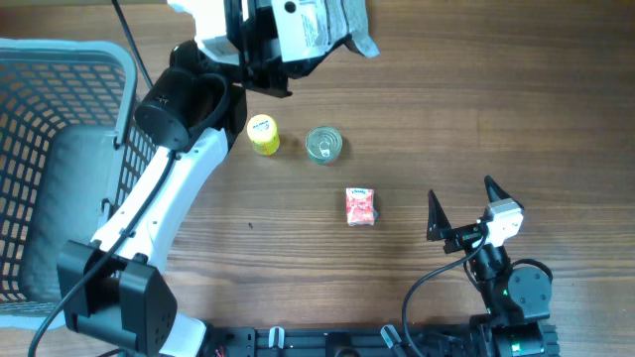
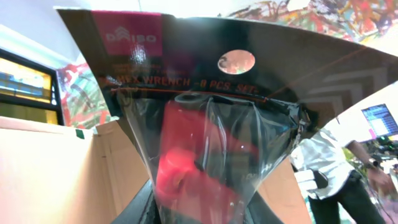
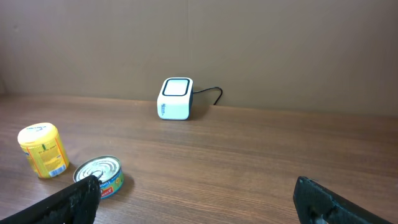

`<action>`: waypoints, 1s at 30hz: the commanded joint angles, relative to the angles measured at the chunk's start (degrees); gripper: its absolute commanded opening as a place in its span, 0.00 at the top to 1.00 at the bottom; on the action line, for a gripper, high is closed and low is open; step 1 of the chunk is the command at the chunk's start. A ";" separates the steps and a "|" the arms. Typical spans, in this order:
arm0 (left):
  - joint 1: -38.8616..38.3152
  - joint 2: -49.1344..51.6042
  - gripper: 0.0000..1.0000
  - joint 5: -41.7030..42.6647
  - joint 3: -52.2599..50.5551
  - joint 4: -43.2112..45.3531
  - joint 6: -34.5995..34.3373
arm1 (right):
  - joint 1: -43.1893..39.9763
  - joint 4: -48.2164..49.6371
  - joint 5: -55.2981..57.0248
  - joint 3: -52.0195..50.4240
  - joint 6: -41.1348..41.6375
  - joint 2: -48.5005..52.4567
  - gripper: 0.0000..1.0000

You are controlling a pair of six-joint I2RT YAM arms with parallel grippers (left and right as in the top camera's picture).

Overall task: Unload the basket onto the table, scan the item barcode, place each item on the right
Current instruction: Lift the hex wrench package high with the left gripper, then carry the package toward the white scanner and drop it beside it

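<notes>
Your left tool (image 1: 260, 55) is clamped on the wrench pack (image 2: 205, 124) at the worktop's (image 1: 446, 99) far edge, cut off overhead; the scanner (image 3: 176, 98) only shows from your right wrist; right tool (image 1: 462, 195) gapes wide.

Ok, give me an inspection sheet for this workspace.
Surface: wooden table, no spills seen.
Job's things: wrench-set package held up; scanner on the table by the far wall.
Clutter: yellow tub, tin can, red packet, basket.
Grippers: left tool shut on the package; right tool open, empty.
Cables: scanner cable; left arm's cable.
Surroundings: person, cardboard boxes.
</notes>
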 commanded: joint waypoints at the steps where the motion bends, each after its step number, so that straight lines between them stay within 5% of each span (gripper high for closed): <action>1: 0.09 -1.03 0.89 1.42 1.40 1.66 -0.13 | 0.22 0.31 0.76 -0.04 -0.35 -0.15 0.00; 7: 0.09 -1.01 0.89 1.14 1.40 -4.81 -0.07 | 0.22 0.33 0.76 -0.04 -0.35 -0.15 0.00; 10: 0.09 -1.01 0.89 -1.75 1.40 -25.92 1.49 | 0.22 0.33 0.76 -0.04 -0.37 -0.15 0.00; 15: 0.15 -0.98 0.88 -11.26 1.40 -48.96 2.93 | 0.22 0.33 0.76 -0.04 -0.35 -0.15 0.01; 22: 0.09 -0.94 0.87 -19.08 1.40 -63.78 2.93 | 0.22 0.33 0.76 -0.04 -0.35 -0.15 0.00; 30: -5.97 0.81 0.85 -43.47 1.40 -76.54 8.94 | 0.22 0.33 0.76 -0.04 -0.35 -0.15 0.00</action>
